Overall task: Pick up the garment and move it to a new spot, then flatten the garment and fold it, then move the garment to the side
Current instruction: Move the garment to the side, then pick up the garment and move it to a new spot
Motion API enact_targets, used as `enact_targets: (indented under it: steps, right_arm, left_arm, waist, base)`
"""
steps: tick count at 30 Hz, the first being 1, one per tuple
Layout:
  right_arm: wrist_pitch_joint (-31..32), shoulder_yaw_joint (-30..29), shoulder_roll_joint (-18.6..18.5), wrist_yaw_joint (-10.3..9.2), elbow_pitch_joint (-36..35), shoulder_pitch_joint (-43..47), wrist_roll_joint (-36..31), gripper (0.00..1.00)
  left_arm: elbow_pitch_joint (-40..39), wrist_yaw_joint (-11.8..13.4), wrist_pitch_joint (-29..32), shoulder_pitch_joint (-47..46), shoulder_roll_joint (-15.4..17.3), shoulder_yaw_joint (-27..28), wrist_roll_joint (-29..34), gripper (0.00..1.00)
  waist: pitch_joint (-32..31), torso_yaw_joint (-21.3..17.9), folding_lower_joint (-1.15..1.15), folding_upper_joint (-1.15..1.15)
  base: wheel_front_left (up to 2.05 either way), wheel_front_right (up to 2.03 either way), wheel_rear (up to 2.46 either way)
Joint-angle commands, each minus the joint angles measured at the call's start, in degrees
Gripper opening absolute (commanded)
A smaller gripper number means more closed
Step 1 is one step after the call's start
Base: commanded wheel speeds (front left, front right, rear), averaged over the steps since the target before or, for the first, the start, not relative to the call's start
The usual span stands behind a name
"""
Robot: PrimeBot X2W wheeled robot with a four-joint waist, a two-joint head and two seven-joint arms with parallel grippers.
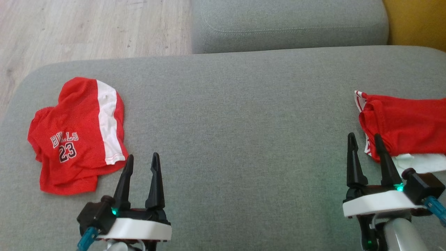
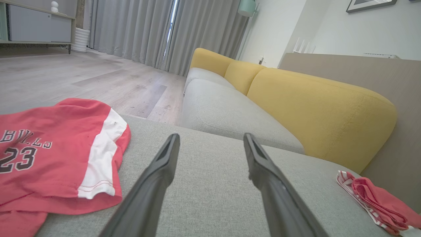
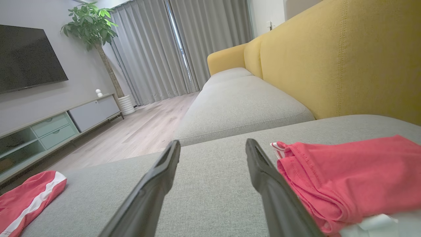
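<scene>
The garment, red shorts with a white side stripe and "BULLS 23" printed on them, lies crumpled at the left end of the grey seat cushion. It also shows at the left of the left wrist view as the garment, and low left in the right wrist view as the garment. My left gripper hovers open just right of the shorts' lower edge, nothing between its fingers. My right gripper is open and empty at the cushion's right end, its fingers beside a folded red cloth.
A folded red cloth with white trim lies at the cushion's right end, with white fabric under it. A second grey cushion lies beyond, a yellow backrest to the right, and wooden floor off the left edge.
</scene>
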Motion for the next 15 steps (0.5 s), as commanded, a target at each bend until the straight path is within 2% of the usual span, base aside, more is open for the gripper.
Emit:
enact_targets:
  steps: [1, 15]
  right_arm:
    - [-0.76, 1.51, -0.17, 0.39, -2.22, -2.28, 0.02, 1.0]
    - [-0.77, 1.65, -0.17, 0.39, -2.66, -2.1, 0.16, 1.0]
  left_arm:
    - [-1.95, 0.46, -0.29, -1.97, 0.03, 1.71, 0.07, 1.0]
    - [-2.18, 0.51, -0.29, -2.0, 0.03, 1.46, 0.29, 1.0]
  waist:
    - [0.02, 0.01, 0.0, 0.0]
    - [0.02, -0.08, 0.0, 0.0]
  base:
    - [0.0, 0.0, 0.0]
    - [0.0, 0.0, 0.0]
